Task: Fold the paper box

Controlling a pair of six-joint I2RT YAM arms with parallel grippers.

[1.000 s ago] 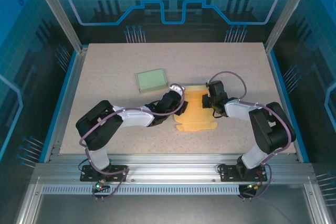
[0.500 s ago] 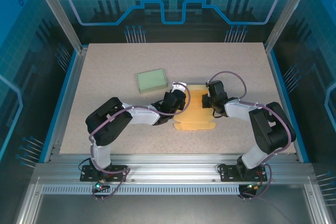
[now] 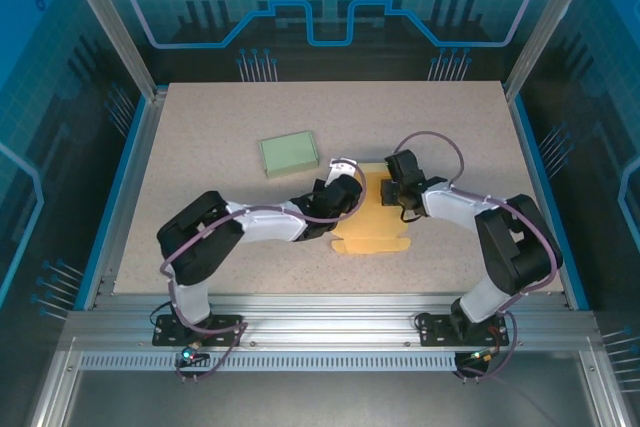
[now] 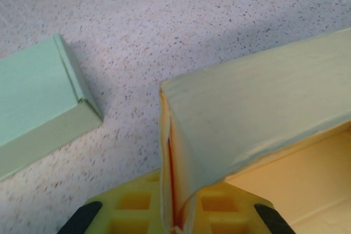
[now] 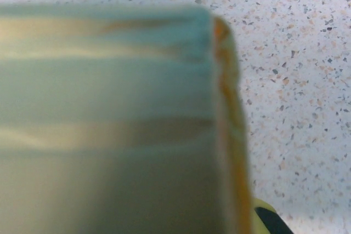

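The yellow paper box (image 3: 372,222) lies part-folded at the table's middle, its near flap flat on the surface. My left gripper (image 3: 349,195) is at the box's left side. In the left wrist view it (image 4: 178,215) is shut on a doubled, upright wall of the box (image 4: 258,113), pinched between the yellow fingers (image 4: 126,204). My right gripper (image 3: 393,190) is at the box's right side. In the right wrist view a blurred wall of the box (image 5: 109,124) stands right against the camera, with one yellow finger (image 5: 262,215) beside its edge, shut on it.
A finished pale green box (image 3: 289,154) sits just left of and behind the yellow one, and its corner (image 4: 38,100) lies close to my left gripper. Speckled tabletop (image 3: 240,117) spreads around; blue rails border its left and right edges.
My left gripper has closed on the box's left wall and shifted slightly. The right gripper has leaned a little left, still gripping. The box remains between them.
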